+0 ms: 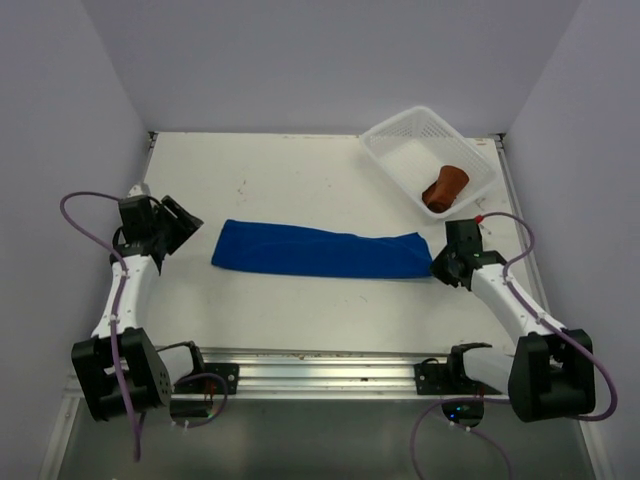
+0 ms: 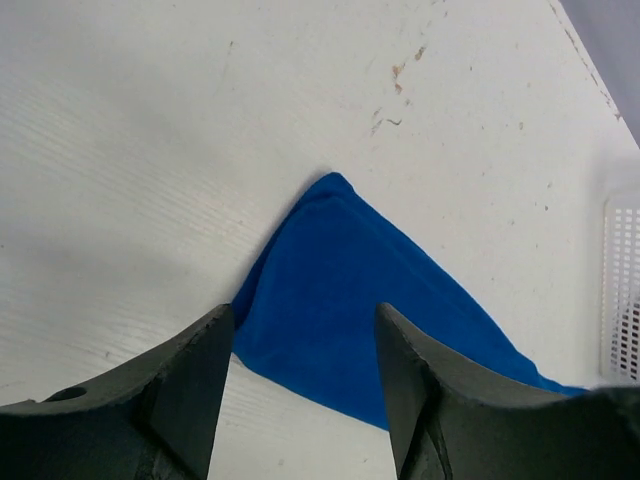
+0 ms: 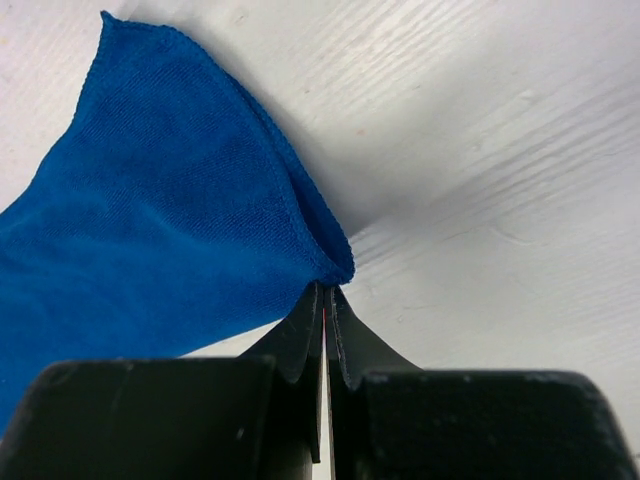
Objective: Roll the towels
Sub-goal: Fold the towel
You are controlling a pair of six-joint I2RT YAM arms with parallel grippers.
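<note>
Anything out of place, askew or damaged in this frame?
Nothing serious. The white basket sits skewed at the table's far right corner, holding the rolled brown towel. The blue towel lies flat as a long strip, its right corner pinched by the right gripper. Small brownish stains mark the table.

Top view looks steeply down over the whole surface [image 1: 300,170]. Wrist views sit close behind the left end effector [image 2: 304,325] and right end effector [image 3: 325,290], sharing the blue towel [image 1: 320,252] ahead of each.
</note>
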